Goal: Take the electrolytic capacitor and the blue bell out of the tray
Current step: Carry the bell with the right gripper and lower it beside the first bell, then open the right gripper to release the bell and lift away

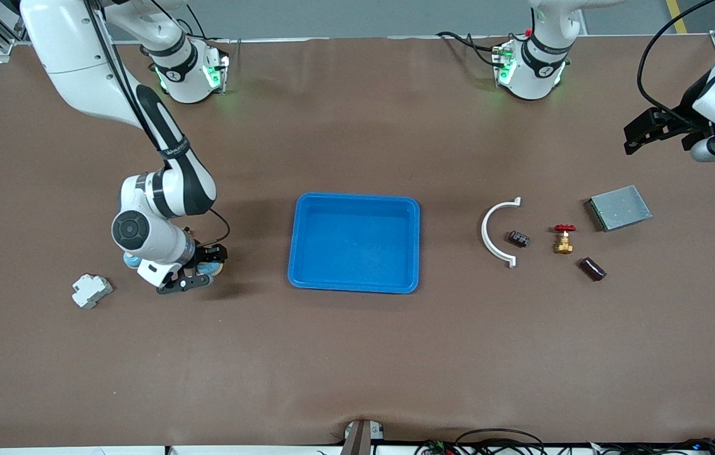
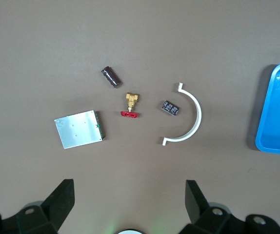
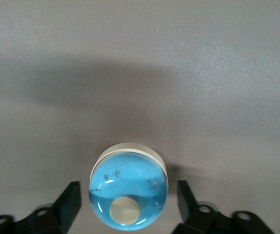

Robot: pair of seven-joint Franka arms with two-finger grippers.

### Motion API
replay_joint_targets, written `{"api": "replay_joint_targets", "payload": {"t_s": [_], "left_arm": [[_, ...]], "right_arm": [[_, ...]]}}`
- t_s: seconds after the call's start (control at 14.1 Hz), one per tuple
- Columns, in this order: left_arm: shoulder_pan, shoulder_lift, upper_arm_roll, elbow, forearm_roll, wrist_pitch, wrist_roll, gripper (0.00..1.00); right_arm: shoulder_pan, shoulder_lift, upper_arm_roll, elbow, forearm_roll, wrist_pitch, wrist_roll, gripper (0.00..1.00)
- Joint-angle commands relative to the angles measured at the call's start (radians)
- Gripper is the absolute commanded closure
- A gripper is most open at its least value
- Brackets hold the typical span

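A brown desk (image 1: pixel 357 354) carries a blue tray (image 1: pixel 354 282) at its middle, shallow and rectangular.

Toward the right arm's end of the desk, the right hand (image 1: pixel 200 272) is low at the desk surface, fingers spread wide on either side of a blue bell (image 3: pixel 128 195) — a glossy blue dome with a pale button on top and a cream rim. The fingers stand apart from the dome on both sides and do not touch it. In the front view the bell is mostly hidden by the hand. A small grey-white block (image 1: pixel 91 291) lies on the desk just beside this hand, a little nearer the front camera.

Toward the left arm's end lies a cluster of small parts. A white half-ring bracket (image 1: pixel 495 232) lies nearest the tray. Just beside it sits a small dark component with pale markings (image 1: pixel 518 239). Next comes a brass valve with a red handwheel (image 1: pixel 563 238). A dark cylindrical capacitor (image 1: pixel 592 269) lies on its side near the valve, a little nearer the front camera. A flat silver metal box (image 1: pixel 619 207) lies farther from the camera than the capacitor.

The left hand (image 1: pixel 654 131) is raised high over the desk near the silver box, open and holding nothing — its two dark fingers (image 2: pixel 61 201) are spread wide in the left wrist view.
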Motion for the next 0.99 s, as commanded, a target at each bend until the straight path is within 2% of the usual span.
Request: {"api": "replay_joint_targets", "payload": {"t_s": [0.0, 0.14, 0.28, 0.57, 0.92], "left_arm": [[-0.002, 0.001, 0.001, 0.005, 0.006, 0.003, -0.007, 0.0], [-0.001, 0.001, 0.001, 0.005, 0.007, 0.003, -0.007, 0.0], [-0.001, 0.001, 0.001, 0.005, 0.006, 0.003, -0.007, 0.0], [0.001, 0.001, 0.001, 0.005, 0.006, 0.003, -0.006, 0.0], [0.001, 0.001, 0.003, 0.005, 0.006, 0.003, -0.004, 0.0]], "right_arm": [[-0.002, -0.007, 0.005, 0.019, 0.013, -0.023, 0.004, 0.0], [-0.001, -0.064, 0.006, 0.02, 0.015, -0.116, 0.012, 0.0], [0.005, -0.148, 0.008, 0.052, 0.013, -0.296, 0.049, 0.0], [0.008, -0.263, 0.003, 0.224, 0.012, -0.688, 0.075, 0.0], [-0.011, -0.407, -0.008, 0.269, -0.005, -0.874, 0.07, 0.0]]}}
